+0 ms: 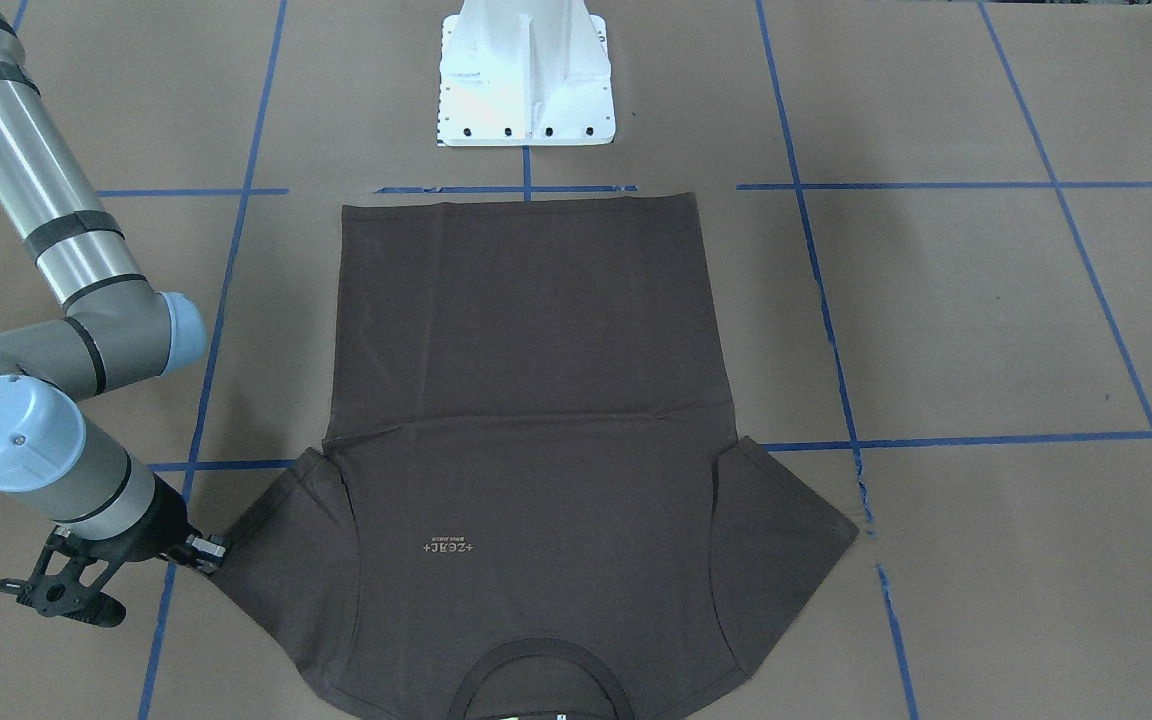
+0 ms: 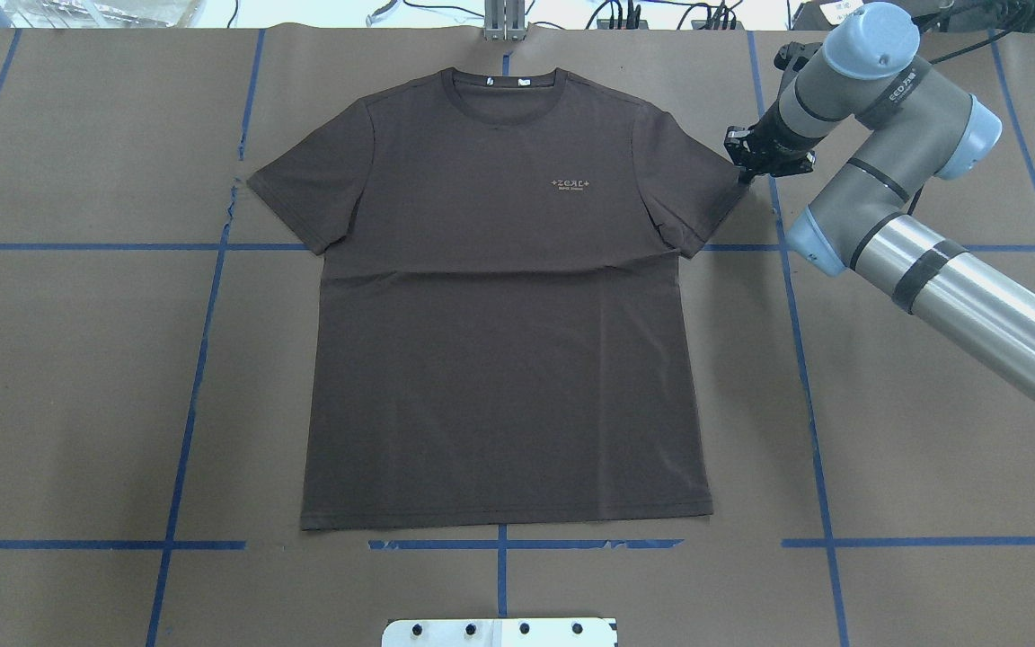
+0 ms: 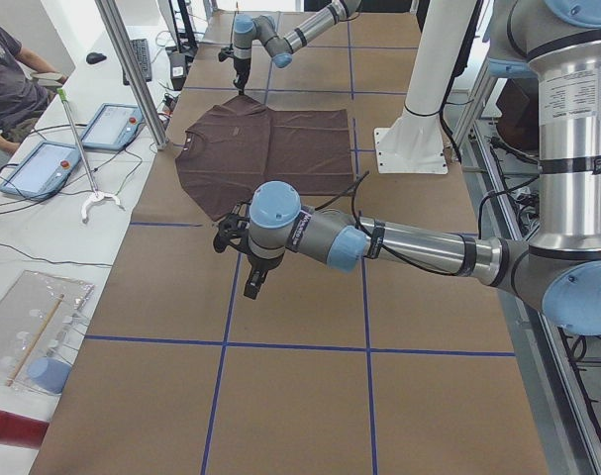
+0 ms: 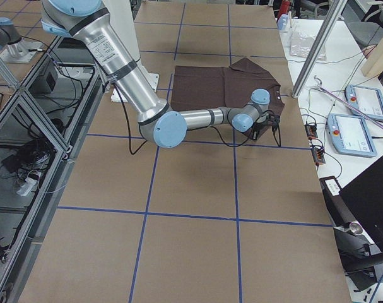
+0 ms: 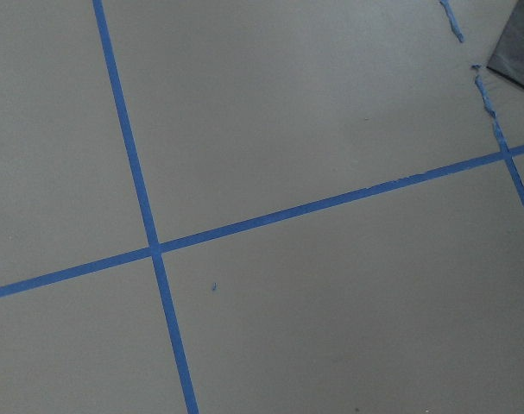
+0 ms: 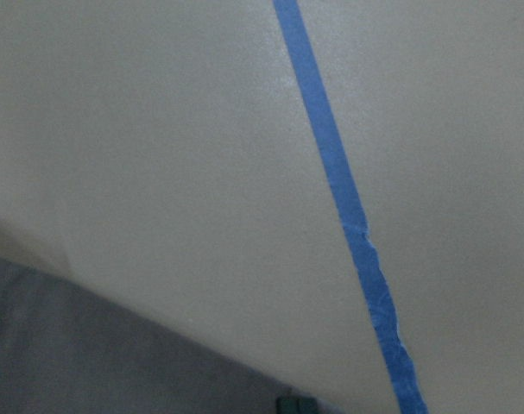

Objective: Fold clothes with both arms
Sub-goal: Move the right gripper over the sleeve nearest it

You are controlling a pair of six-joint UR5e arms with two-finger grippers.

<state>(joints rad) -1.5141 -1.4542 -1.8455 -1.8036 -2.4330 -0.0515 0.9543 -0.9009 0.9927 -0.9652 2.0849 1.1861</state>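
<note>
The dark brown T-shirt [image 2: 499, 314] is spread flat, front up, on the tabletop [image 2: 931, 431], collar away from the robot. The right end effector [image 2: 751, 166] is placed at one sleeve's [image 2: 697, 189] outer edge. The left end effector [image 3: 252, 287] is held over bare tabletop near the other sleeve. Whether either is open or closed cannot be told.

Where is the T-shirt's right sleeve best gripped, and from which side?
The hem's outer corner on the right sleeve, approached from the table beyond it, with the gripper pointing nearly straight down. The T-shirt lies flat, so only that free edge gives something to pinch; the right gripper sits beside it.
</note>
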